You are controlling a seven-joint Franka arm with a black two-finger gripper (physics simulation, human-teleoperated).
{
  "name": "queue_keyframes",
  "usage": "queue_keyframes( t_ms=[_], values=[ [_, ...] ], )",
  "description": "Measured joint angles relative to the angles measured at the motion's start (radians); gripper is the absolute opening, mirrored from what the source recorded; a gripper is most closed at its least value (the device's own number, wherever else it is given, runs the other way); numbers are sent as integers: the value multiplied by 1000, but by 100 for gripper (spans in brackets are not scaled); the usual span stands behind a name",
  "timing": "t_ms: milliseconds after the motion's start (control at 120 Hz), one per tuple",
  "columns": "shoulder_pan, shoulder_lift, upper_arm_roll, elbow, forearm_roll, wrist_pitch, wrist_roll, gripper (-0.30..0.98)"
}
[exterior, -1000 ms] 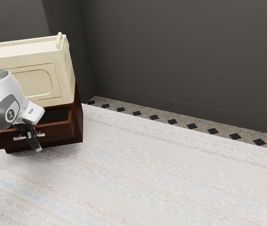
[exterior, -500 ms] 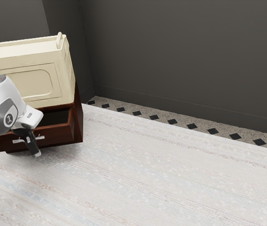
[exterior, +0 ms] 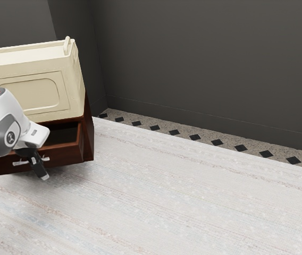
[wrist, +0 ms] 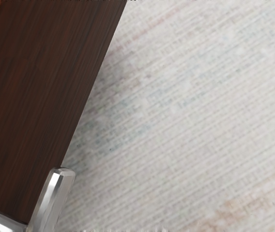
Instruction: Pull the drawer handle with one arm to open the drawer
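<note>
My black gripper [exterior: 40, 166] reaches down at the front of the dark reddish-brown drawer [exterior: 68, 155], across the middle of its silver handle [exterior: 19, 163]. The handle's ends stand out on both sides of it. How the gripper holds the bar is hidden. The drawer stands part way out of its cabinet [exterior: 89, 133], its dark inside visible from above. In the wrist view the wooden drawer front [wrist: 26, 96] slants past the hand, with the shiny metal handle [wrist: 53, 195] close to the lower edge.
A cream box-like piece [exterior: 34, 90] with raised loops on top rests on the cabinet. Pale striped flooring [exterior: 183, 196] spreads in front and to the exterior view's right. A dark wall [exterior: 204, 64] stands behind a strip of diamond-patterned tiles.
The drawer has slid further out of the cabinet, its front shifting down and slightly toward the exterior view's left. My hand has moved out with it, staying at the handle.
</note>
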Motion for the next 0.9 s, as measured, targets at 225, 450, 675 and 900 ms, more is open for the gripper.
queue_keyframes(
  t_ms=[225, 450, 675, 900],
  values=[
    [0, -48, 0, -38, -29, 0, -2, 67],
    [0, -86, -9, -72, -56, 0, -3, 68],
    [0, -107, -29, -83, -81, -5, -4, 68],
    [0, -143, -30, -87, -90, -10, -5, 68]
  ],
)
